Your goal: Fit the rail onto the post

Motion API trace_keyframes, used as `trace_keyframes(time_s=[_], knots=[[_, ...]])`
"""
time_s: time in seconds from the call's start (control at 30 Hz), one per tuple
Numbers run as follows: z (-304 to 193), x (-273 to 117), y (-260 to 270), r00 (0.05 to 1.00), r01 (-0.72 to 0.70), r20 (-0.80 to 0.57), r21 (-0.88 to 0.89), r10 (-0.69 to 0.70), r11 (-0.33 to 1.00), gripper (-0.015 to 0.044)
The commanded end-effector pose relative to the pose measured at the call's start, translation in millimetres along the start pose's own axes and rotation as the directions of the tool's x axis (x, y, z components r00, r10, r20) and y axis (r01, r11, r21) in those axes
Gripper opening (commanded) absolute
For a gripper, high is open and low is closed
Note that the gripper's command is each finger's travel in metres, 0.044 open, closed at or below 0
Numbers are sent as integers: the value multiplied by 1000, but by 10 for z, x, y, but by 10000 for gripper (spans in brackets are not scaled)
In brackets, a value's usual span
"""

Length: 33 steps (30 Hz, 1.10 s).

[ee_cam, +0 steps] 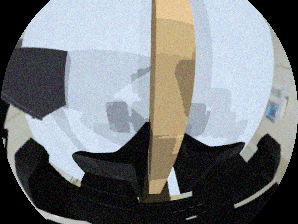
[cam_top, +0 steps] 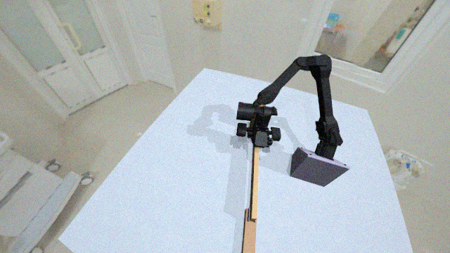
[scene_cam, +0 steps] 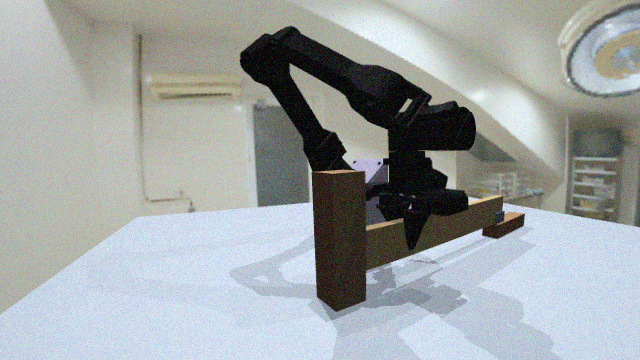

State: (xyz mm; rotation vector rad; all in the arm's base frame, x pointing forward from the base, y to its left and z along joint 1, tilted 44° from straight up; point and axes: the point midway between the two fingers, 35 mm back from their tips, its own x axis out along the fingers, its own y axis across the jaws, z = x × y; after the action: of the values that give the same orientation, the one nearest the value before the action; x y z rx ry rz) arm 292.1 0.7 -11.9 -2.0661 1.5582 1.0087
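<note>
The long wooden rail (cam_top: 255,183) (scene_cam: 450,222) (ee_cam: 172,100) is off the table along its length and looks about level. Its far end is at the dark bracket (scene_cam: 500,216) on the low footboard block (cam_top: 249,235) (scene_cam: 506,226). The upright post (scene_cam: 340,240) stands at the rail's near end. In the exterior view the post's edge overlaps that end, so touch or gap cannot be told. Pegs and holes are hidden. My gripper (cam_top: 259,136) (scene_cam: 411,235) (ee_cam: 157,125) is shut on the rail near the post, one finger on each side.
The arm's pale purple base block (cam_top: 318,170) (ee_cam: 40,80) stands beside the rail, to its right in the top view. The arm arches above the table from there to the rail. Shadows of arm and rail lie on the table (cam_top: 158,197).
</note>
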Motion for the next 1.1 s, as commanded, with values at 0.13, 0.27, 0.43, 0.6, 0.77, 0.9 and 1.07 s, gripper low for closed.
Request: trace_keyframes(time_s=[0.13, 0.27, 0.43, 0.6, 0.77, 0.9, 1.07], knots=[[-44, -8, -7, 1000, 1, -6, -2, -1, 1000, 0], [-19, 1, -1, 1000, 0, -1, 0, 0, 1000, 79], [-19, 1, -1, 1000, 0, -1, 0, 0, 1000, 210], [-19, 1, -1, 1000, 0, -1, 0, 0, 1000, 341], [-19, 1, -1, 1000, 0, -1, 0, 0, 1000, 440], [-19, 1, -1, 1000, 0, -1, 0, 0, 1000, 440], [223, -233, -8, 1000, 2, -1, -2, -2, 1000, 440]])
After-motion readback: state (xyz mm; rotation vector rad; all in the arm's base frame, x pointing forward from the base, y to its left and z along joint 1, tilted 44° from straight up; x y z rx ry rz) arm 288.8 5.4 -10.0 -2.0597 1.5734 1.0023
